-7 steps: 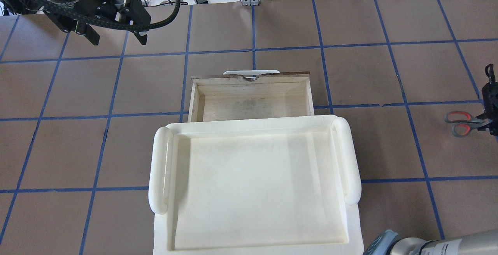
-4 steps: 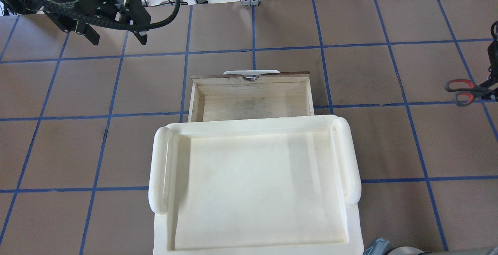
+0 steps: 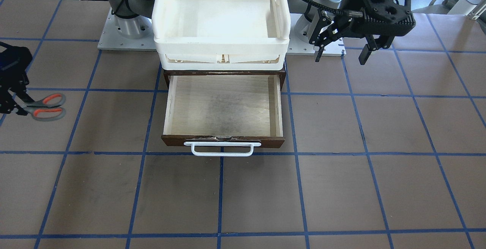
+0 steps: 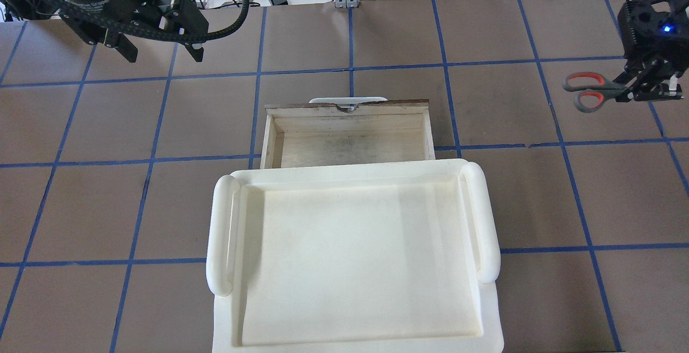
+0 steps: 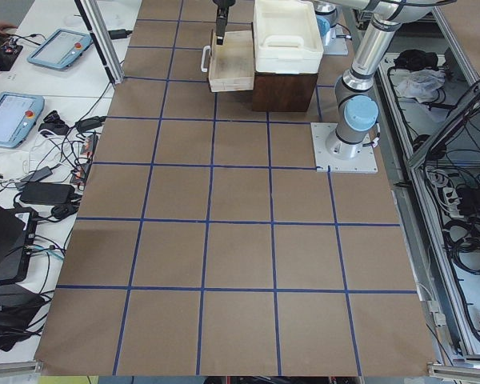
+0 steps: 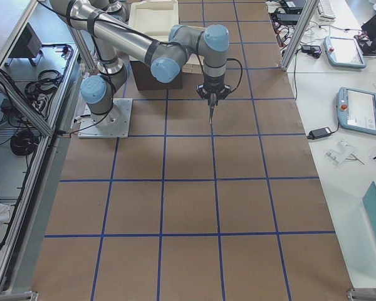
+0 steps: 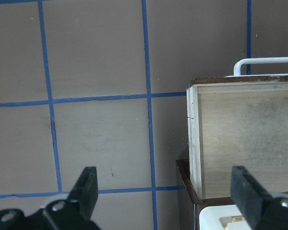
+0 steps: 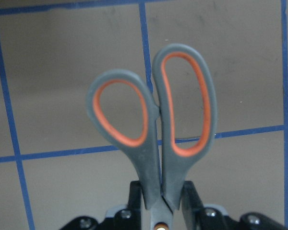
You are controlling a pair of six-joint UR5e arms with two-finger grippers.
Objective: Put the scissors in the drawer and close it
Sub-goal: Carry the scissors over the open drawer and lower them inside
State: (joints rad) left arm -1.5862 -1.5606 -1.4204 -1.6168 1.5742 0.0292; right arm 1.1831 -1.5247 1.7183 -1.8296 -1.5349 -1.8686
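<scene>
1. Overhead exterior view: the right gripper (image 4: 628, 92) is pinching the scissors (image 4: 589, 90) by the base of the handles, close to the pivot. The handle loops are free and point away from the fingers. I judge this lets the scissors go into the drawer (image 4: 267, 143) handles first.
2. The scissors are over the table on the robot's right side, well apart from the drawer. They seem to be lifted off the brown paper.
3. The drawer is pulled out and its pale inside is bare, ready to receive. The white tray (image 4: 220, 245) sits on the cabinet above it.
4. The left gripper (image 4: 162, 54) is spread and holds nothing. It hovers near the drawer's left side, probably placed to push the white handle (image 3: 222, 149) afterwards.
5. The scissors have grey handles with orange-red linings, one loop rounder and one longer. The blades are closed together.
</scene>
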